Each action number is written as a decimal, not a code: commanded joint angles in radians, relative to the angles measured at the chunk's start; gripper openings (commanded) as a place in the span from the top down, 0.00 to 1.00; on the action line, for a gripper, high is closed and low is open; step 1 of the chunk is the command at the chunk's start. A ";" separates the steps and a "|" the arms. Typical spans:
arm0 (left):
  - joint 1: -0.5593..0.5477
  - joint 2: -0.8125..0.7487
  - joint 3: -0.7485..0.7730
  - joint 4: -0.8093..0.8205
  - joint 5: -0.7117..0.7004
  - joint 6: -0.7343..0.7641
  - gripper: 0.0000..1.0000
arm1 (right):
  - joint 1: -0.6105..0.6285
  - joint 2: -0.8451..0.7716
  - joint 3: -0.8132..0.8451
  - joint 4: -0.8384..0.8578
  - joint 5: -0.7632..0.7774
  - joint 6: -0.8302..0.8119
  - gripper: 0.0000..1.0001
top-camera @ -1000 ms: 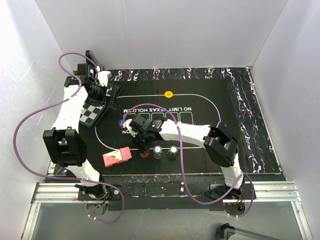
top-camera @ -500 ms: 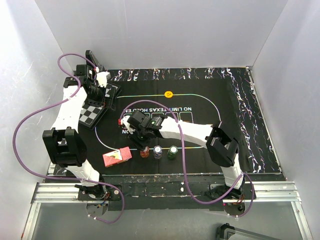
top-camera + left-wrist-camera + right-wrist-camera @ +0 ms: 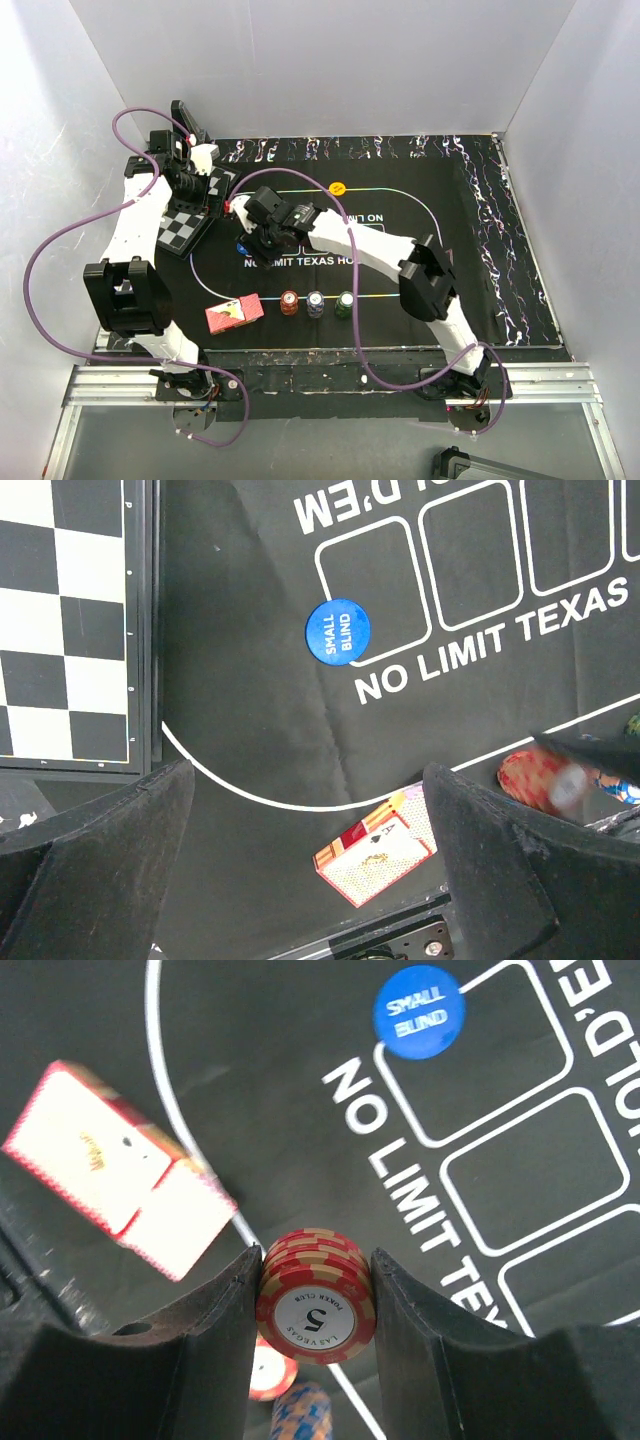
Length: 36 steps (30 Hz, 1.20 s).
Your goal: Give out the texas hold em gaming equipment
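Well, the right gripper (image 3: 316,1262) pinches a stack of red chips (image 3: 316,1305) over the mat (image 3: 250,1060), with the cards (image 3: 120,1185) beside it and the blue disc (image 3: 418,1012) farther off. The left gripper (image 3: 308,790) hangs spread wide.

Chip stacks: 4. Row of 3 at 6 o'clock on mat (image 3: 480,230): red stack (image 3: 289,302), blue-white stack (image 3: 316,303), green stack (image 3: 345,302); plus second red stack (image 3: 316,1298). Discs: 2, yellow disc (image 3: 338,187) at 12, blue disc (image 3: 338,632) at 9. Card pack (image 3: 234,313): 1. Chessboard (image 3: 178,232): 1.
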 commanded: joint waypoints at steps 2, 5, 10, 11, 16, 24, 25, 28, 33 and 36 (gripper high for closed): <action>0.008 -0.026 -0.006 0.015 0.041 0.015 0.00 | -0.056 0.162 0.125 0.032 0.006 -0.006 0.99; 0.013 -0.021 0.003 0.011 0.048 0.031 0.00 | -0.068 0.243 0.205 0.032 0.009 -0.001 0.99; 0.039 0.002 0.025 -0.008 0.062 0.048 0.00 | -0.078 0.326 0.266 0.066 -0.009 0.026 0.99; 0.047 0.003 0.026 -0.008 0.067 0.048 0.00 | -0.078 0.340 0.277 0.067 -0.014 0.031 0.99; 0.071 0.011 0.022 -0.011 0.090 0.049 0.00 | -0.078 0.372 0.292 0.078 -0.041 0.063 0.99; 0.082 -0.004 0.011 -0.009 0.099 0.048 0.00 | -0.078 0.380 0.269 0.089 -0.026 0.080 0.72; 0.082 -0.009 0.012 -0.011 0.100 0.046 0.00 | -0.076 0.380 0.269 0.087 -0.025 0.083 0.56; 0.084 -0.012 0.012 -0.012 0.099 0.038 0.00 | -0.076 0.381 0.265 0.084 -0.026 0.094 0.34; 0.085 -0.023 0.017 -0.020 0.117 0.031 0.00 | -0.073 0.383 0.272 0.073 -0.002 0.111 0.18; 0.084 -0.024 0.025 -0.025 0.113 0.025 0.00 | -0.073 0.362 0.272 0.077 0.015 0.111 0.17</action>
